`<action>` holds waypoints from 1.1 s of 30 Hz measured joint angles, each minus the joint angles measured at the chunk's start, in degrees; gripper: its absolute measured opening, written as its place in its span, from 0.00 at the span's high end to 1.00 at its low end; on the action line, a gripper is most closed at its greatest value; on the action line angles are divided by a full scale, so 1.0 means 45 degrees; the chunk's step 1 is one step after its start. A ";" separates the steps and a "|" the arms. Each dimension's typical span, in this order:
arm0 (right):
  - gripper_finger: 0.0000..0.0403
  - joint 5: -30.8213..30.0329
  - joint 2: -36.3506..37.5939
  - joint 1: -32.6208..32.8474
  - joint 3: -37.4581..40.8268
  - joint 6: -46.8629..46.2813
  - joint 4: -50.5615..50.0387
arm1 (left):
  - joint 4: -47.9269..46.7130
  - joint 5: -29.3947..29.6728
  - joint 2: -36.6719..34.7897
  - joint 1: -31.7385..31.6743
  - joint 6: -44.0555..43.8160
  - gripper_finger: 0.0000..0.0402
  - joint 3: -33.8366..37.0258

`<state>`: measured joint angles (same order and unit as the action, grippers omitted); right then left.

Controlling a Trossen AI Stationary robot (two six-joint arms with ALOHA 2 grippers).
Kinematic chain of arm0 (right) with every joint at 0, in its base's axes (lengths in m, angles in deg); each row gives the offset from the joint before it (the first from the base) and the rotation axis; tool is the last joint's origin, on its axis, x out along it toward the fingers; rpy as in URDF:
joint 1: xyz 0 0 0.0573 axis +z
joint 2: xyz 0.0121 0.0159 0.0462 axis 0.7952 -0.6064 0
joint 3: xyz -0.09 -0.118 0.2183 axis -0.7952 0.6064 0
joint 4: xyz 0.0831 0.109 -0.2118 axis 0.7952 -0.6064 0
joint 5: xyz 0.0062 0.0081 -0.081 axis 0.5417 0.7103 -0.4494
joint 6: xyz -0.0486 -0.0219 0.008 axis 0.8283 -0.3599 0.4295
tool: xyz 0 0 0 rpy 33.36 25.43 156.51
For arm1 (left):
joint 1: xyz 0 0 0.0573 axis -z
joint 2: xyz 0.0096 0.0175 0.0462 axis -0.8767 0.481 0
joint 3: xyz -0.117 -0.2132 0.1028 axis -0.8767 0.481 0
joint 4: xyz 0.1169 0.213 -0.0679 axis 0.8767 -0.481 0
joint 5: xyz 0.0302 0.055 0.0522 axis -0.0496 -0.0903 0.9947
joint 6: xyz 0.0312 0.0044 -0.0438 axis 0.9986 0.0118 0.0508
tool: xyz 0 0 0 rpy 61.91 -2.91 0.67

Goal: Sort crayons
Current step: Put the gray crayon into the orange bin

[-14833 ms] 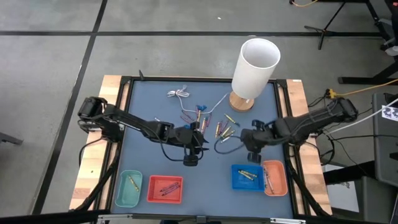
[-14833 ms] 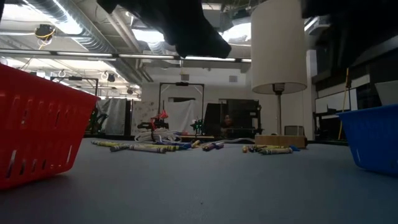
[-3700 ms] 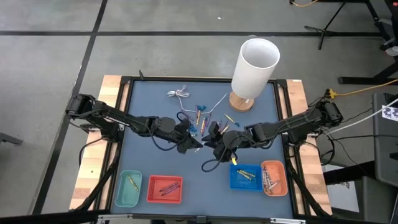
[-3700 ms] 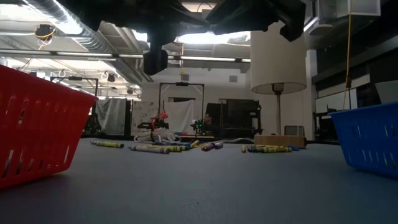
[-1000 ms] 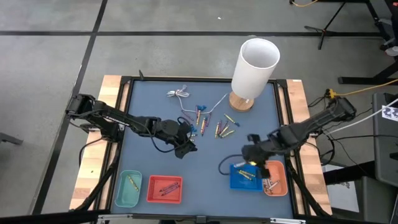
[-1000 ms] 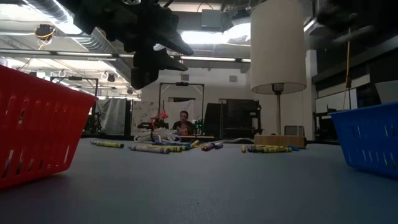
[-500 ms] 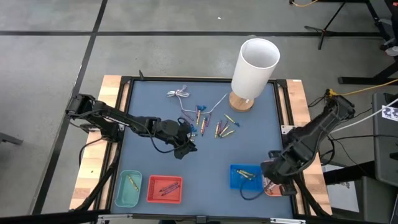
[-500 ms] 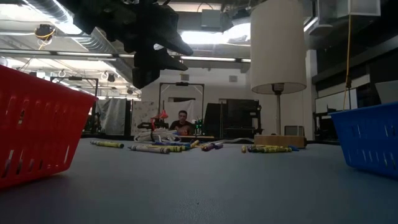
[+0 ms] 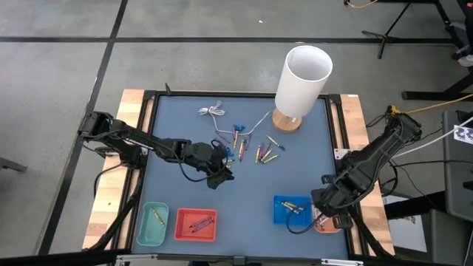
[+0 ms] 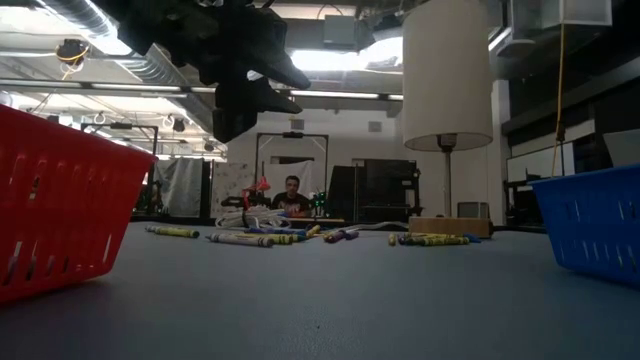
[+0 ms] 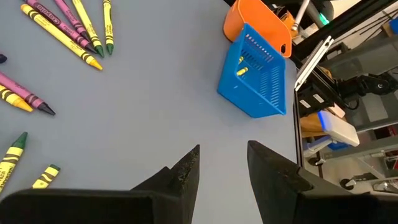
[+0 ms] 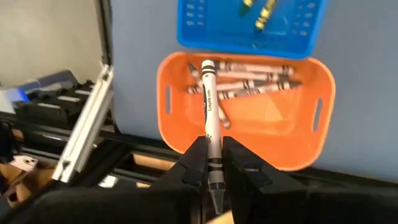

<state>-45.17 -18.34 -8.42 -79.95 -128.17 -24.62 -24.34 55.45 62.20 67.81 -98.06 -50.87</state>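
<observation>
Several crayons [image 9: 260, 151] in yellow, purple and green lie loose on the blue-grey table, left of the lamp base. My right gripper [image 12: 213, 149] hangs over the orange basket [image 12: 323, 106] at the near right, shut on a grey-white crayon [image 12: 210, 99]. Several grey-white crayons [image 12: 249, 84] lie in that basket. My left gripper [image 11: 222, 165] hovers open at mid-table [image 9: 220, 174], left of the loose crayons, with nothing between its fingers. My right gripper pinches the grey-white crayon between its two fingers, on the part near its pointed end [image 12: 212, 134]. The fingers point down from above and lie across the crayon. Its flat end [image 12: 208, 65] sticks out sideways from the fingertips, clear above the orange basket.
Along the near edge stand a teal basket [image 9: 153, 224], a red basket [image 9: 196, 224] and a blue basket [image 9: 292, 209] with yellow crayons. A white lamp [image 9: 303, 77] stands at the far right. A thin white cable [image 9: 213, 112] lies at the far side.
My right gripper has carried the grey-white crayon from mid-table toward the table's near right corner and now hangs over the orange basket, still shut on it.
</observation>
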 joint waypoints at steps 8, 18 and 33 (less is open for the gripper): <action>0.90 -0.0366 0.0000 0.0000 0.0005 0.0663 -0.0377 | -0.0005 0.0000 0.0005 -0.0003 0.0000 0.70 0.0000; 0.90 -0.0465 -0.0202 0.0000 0.0010 0.0664 -0.1282 | -0.0010 0.0000 0.0005 0.0000 0.0000 0.70 0.0000; 0.90 -0.0823 -0.1444 0.0000 0.0010 0.0669 -0.1933 | -0.0360 0.0000 0.0015 0.0000 0.0296 0.70 0.0000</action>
<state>-48.87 -24.84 -8.42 -79.90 -125.15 -33.31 -25.96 55.45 62.27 67.81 -96.73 -50.87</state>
